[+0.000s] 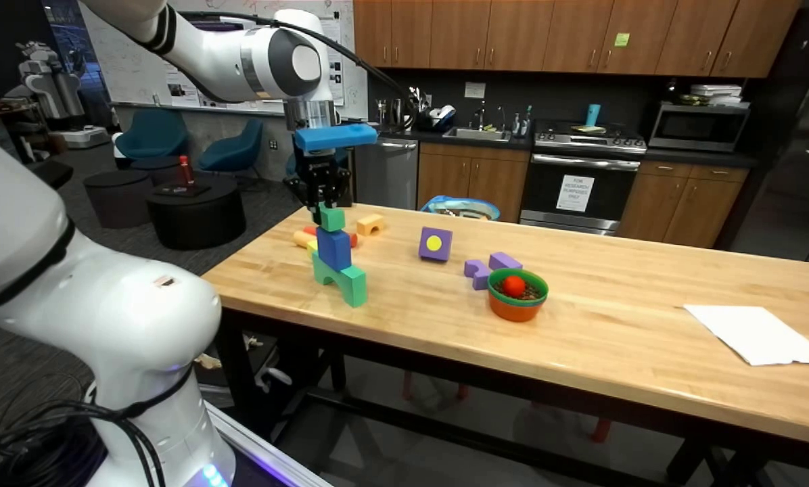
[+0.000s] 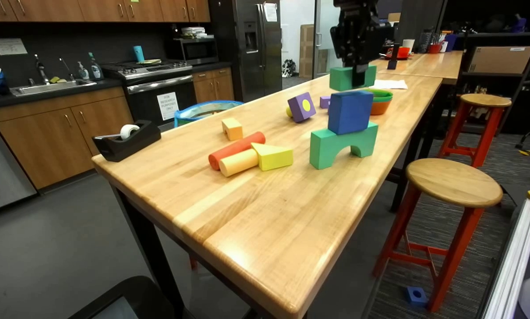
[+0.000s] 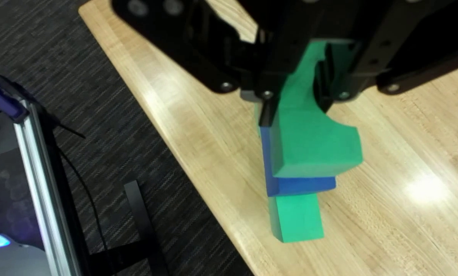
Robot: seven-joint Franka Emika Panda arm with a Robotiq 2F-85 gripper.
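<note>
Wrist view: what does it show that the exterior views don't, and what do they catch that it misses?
Only the wrist view plainly shows both fingers of the black hand, either side of the notched green block.
Only the exterior views show the purple block with a yellow dot, the red cylinder and the black-and-silver stove.
All share the hand, notched green block, blue rectangular block, green arch-shaped block and pale wooden table.
</note>
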